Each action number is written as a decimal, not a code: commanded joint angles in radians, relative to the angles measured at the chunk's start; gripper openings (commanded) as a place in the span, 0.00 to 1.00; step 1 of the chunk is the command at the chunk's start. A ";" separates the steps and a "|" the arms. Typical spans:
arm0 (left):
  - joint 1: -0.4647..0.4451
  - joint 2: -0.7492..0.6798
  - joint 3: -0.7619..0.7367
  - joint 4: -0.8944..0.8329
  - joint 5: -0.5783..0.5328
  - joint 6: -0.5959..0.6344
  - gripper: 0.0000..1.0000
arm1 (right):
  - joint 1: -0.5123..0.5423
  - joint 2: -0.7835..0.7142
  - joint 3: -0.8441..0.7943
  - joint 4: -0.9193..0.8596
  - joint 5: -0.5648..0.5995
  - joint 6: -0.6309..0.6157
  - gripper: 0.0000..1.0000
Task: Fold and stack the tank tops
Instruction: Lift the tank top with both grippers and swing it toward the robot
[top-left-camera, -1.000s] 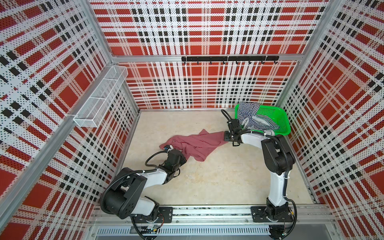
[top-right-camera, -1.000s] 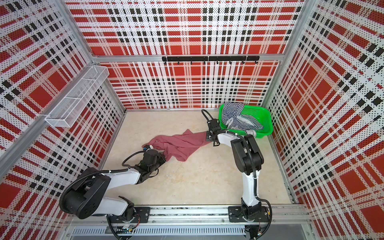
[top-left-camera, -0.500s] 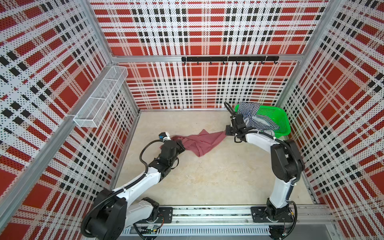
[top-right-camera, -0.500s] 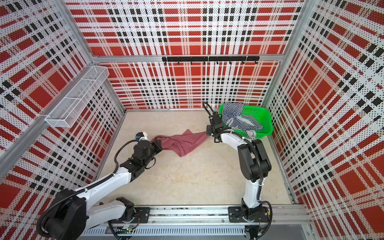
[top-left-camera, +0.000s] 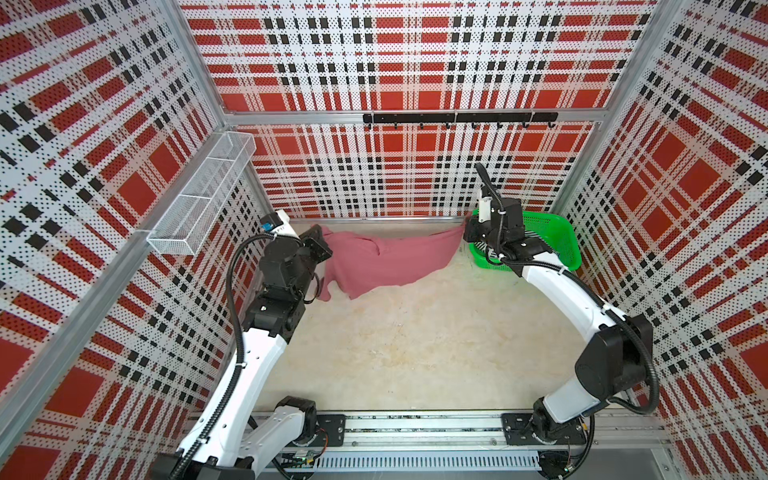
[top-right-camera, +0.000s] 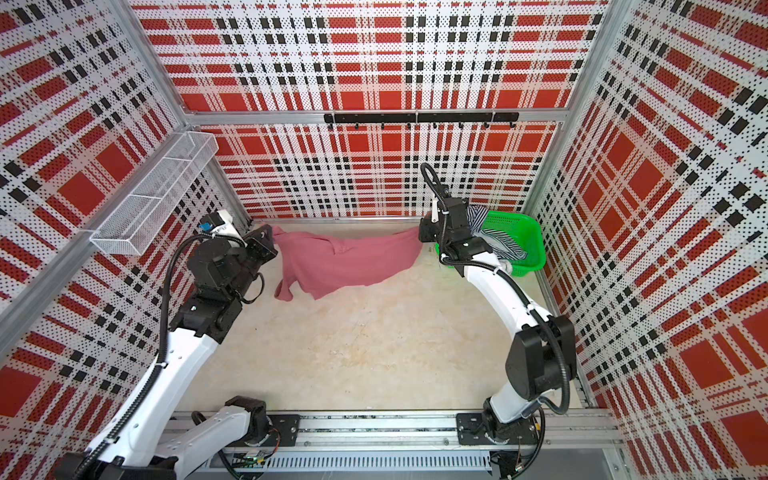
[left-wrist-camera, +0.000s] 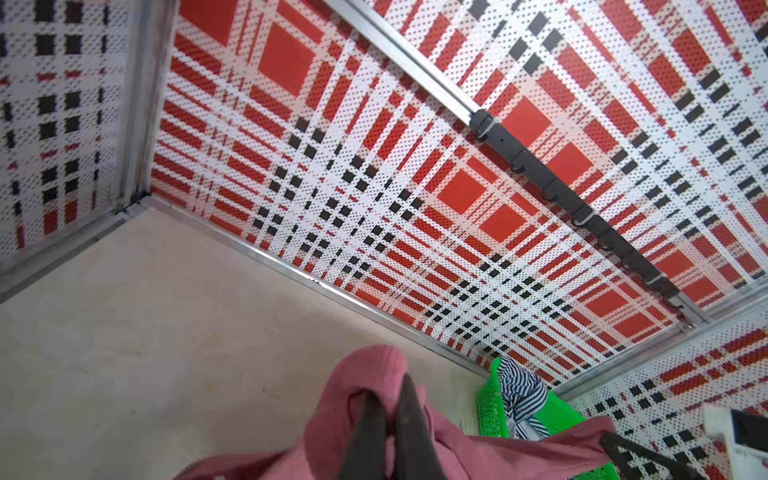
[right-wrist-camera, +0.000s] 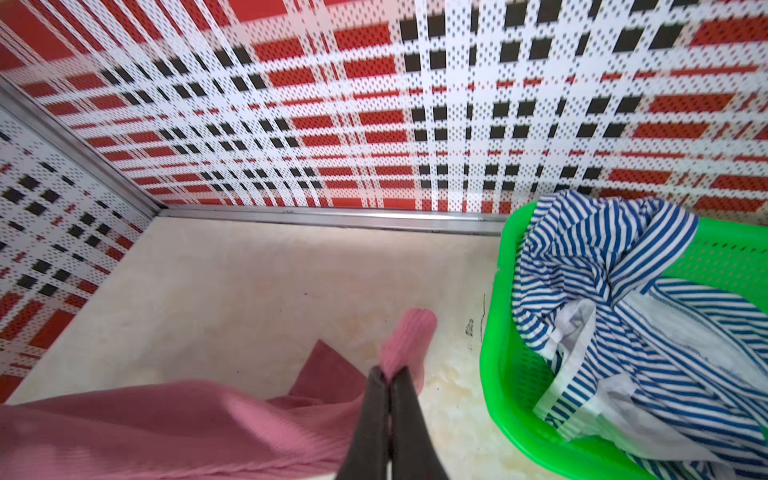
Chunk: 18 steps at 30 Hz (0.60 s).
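Note:
The dusty rose tank top (top-left-camera: 386, 259) (top-right-camera: 345, 264) hangs stretched in the air between my two grippers near the back wall, its lower edge sagging toward the floor. My left gripper (top-left-camera: 326, 241) (left-wrist-camera: 388, 395) is shut on its left end, with cloth bunched over the fingertips. My right gripper (top-left-camera: 464, 230) (right-wrist-camera: 390, 374) is shut on its right end, a small strap tip (right-wrist-camera: 409, 340) sticking out past the jaws. The striped tank top (right-wrist-camera: 623, 311) (top-right-camera: 496, 241) lies crumpled in the green basket (top-left-camera: 557, 237) (right-wrist-camera: 511, 399), right beside the right gripper.
A white wire shelf (top-left-camera: 203, 199) juts from the left wall above the left arm. A black hook rail (top-left-camera: 459, 118) runs along the back wall. Plaid perforated walls close in three sides. The beige floor (top-left-camera: 415, 345) stretches toward the front rail.
Both grippers rose and moved apart toward the back, lifting the rose top off the floor and pulling it taut. The right gripper closed on its end.

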 joint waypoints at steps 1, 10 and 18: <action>0.035 0.091 0.135 -0.011 0.059 0.112 0.00 | -0.032 -0.056 0.081 -0.006 -0.048 -0.039 0.00; 0.082 0.237 0.341 0.050 0.088 0.155 0.00 | -0.034 -0.082 0.142 -0.004 -0.103 -0.083 0.00; 0.106 0.537 0.491 0.124 0.206 0.118 0.00 | -0.051 0.134 0.351 -0.030 -0.073 -0.170 0.00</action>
